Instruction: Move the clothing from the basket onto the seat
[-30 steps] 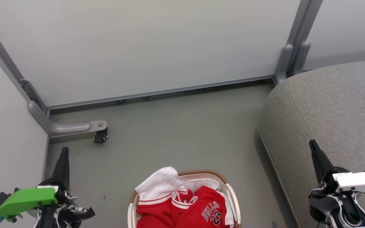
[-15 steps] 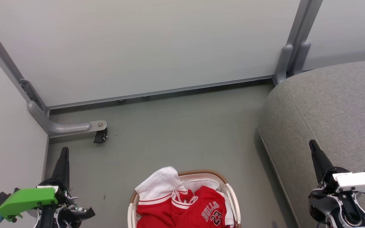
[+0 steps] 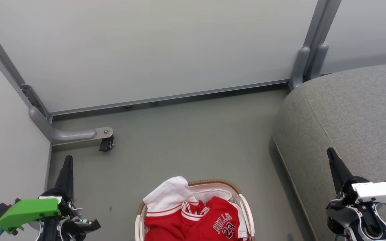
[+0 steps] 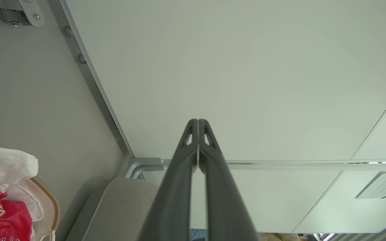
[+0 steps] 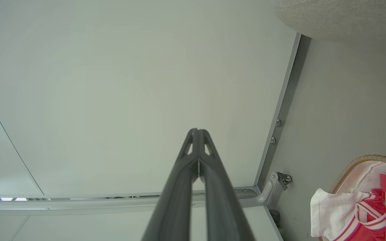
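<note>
Both arms sit parked wide, left gripper (image 3: 68, 160) and right gripper (image 3: 330, 152) each with fingers pressed together on nothing, which leaves open the way to the red Bulls 23 jersey (image 3: 213, 221) heaped in the laundry basket (image 3: 213, 182) on the floor (image 3: 186, 140), with the grey seat cushion (image 3: 347, 110) waiting near on the right.

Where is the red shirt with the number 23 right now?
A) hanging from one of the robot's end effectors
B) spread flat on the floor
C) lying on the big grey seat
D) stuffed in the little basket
D: the red shirt lies bunched inside the basket, with one white part flopped over the brown rim.
</note>
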You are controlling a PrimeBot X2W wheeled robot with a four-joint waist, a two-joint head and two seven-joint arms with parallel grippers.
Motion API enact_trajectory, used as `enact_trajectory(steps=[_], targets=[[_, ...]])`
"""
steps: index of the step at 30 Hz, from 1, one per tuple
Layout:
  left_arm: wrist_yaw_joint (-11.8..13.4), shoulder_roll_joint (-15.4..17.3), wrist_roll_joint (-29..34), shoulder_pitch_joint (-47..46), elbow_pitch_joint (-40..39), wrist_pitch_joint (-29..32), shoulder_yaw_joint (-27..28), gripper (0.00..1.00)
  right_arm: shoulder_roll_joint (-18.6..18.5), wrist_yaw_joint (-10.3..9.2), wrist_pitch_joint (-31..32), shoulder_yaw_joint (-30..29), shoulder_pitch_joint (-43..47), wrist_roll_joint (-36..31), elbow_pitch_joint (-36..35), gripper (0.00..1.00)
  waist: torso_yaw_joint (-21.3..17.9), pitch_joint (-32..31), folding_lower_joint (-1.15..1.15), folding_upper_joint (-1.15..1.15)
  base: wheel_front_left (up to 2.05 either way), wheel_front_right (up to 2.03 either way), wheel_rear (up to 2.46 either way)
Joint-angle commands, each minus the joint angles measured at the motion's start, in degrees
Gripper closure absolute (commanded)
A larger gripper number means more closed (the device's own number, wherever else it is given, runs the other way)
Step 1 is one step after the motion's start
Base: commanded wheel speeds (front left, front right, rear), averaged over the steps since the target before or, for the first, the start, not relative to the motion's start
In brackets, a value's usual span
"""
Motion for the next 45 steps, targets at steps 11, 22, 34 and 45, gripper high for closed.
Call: enact_trajectory(steps=[11, 22, 34, 45], targets=[[0.01, -0.16, 0.01, 0.46, 0.95, -0.11, -0.14, 0.00, 0.31, -0.01, -0.05, 0.12, 0.25, -0.03, 0.98, 0.00, 0.00, 0.00, 0.00, 0.00, 0.00, 0.00, 0.00], [0.05, -0.33, 1.25, 2.39, 0.96, -2.81, -2.85, 0.00, 0.60, -0.03, -2.77, 2.04, 1.39, -2.09, 2.55, 0.00, 0.02, 0.01, 0.00, 0.00, 0.00, 0.00, 0.00], [0.02, -0.24, 9.88, 2.75, -0.79, -5.88, -4.73, 0.00, 0.44, -0.03, -5.87, 2.32, 1.58, -13.12, 0.34, 0.00, 0.24, -0.04, 0.00, 0.00, 0.00, 0.00, 0.00], [1.20, -0.16, 22.80, 2.29, -3.57, -8.40, -6.03, 0.00, 0.30, -0.02, -8.40, 2.52, 2.01, -28.81, -2.58, 0.00, 0.66, 0.00, 0.00, 0.00, 0.00, 0.00, 0.00]])
